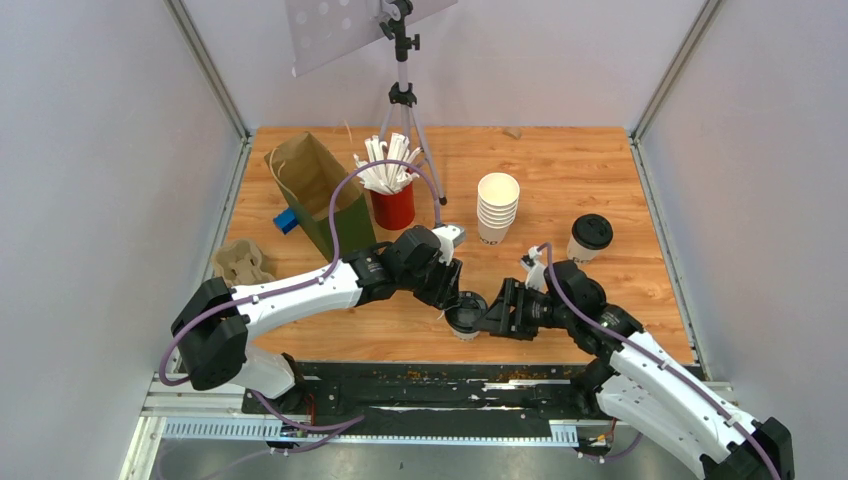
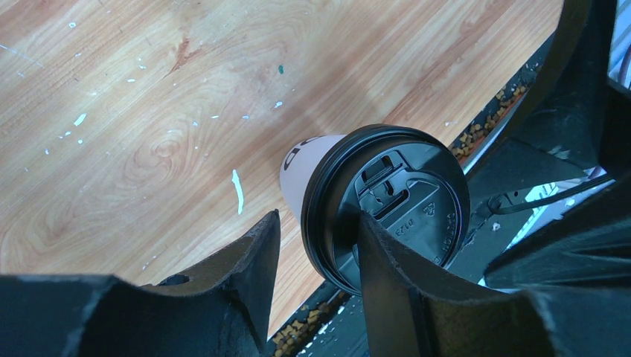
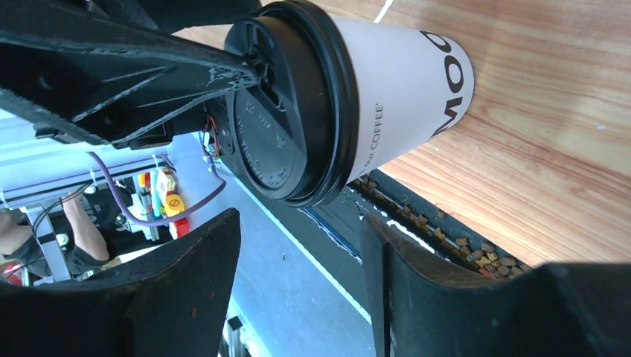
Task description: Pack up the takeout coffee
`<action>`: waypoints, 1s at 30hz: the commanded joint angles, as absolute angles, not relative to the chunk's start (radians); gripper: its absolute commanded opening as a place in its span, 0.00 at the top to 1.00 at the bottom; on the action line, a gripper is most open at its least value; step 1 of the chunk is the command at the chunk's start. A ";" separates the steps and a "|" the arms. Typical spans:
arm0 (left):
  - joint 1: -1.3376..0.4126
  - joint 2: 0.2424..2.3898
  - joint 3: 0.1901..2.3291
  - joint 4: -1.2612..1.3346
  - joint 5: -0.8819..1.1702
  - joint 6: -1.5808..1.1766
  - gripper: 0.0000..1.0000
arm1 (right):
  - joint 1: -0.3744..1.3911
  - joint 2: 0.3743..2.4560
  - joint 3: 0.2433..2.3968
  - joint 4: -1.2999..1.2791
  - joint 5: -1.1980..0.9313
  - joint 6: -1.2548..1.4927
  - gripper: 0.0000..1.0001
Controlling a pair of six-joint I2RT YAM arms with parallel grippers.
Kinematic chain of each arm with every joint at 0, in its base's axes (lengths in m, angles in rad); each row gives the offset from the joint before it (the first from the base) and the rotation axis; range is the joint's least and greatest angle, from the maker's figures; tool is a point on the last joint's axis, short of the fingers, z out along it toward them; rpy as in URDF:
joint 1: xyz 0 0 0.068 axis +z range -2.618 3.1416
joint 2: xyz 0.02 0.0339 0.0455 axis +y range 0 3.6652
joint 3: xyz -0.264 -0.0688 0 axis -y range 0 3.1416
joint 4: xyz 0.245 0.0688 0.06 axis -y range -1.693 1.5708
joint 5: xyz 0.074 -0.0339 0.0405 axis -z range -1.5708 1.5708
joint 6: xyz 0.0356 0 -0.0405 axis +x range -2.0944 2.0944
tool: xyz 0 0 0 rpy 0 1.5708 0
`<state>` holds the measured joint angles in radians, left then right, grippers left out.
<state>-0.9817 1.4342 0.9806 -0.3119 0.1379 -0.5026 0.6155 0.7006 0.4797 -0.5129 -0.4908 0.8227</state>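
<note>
The takeout coffee [image 1: 466, 320] is a white paper cup with a black lid, near the table's front edge between both arms. My left gripper [image 2: 318, 214] is part open around its rim: one finger [image 2: 387, 260] lies on the lid [image 2: 417, 201], the other finger [image 2: 249, 256] is by the cup's outer wall [image 2: 301, 160]. In the top view the left gripper [image 1: 452, 300] reaches it from the left. My right gripper [image 3: 301, 216] stands open with nothing between its fingers, the cup [image 3: 402, 89] just beyond its tips. I cannot tell whether the cup's base rests on the wood.
A second lidded cup [image 1: 590, 237] stands at the right. Behind are a stack of lidless white cups [image 1: 497, 207], a red cup of straws [image 1: 392, 200], an open brown paper bag [image 1: 315, 190], a cardboard cup carrier [image 1: 243, 262] and a tripod [image 1: 402, 95].
</note>
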 commanded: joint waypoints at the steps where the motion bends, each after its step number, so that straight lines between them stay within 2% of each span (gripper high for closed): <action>1: -0.990 1.452 0.956 -0.399 0.135 -0.496 0.50 | 0.629 0.703 0.431 -0.366 -0.486 0.910 0.41; 16: -0.992 1.471 0.966 -0.408 0.132 -0.485 0.50 | 0.629 0.726 0.398 -0.306 -0.456 0.945 0.44; 30: -0.992 1.479 0.965 -0.422 0.120 -0.473 0.50 | 0.629 0.719 0.335 -0.276 -0.423 0.961 0.68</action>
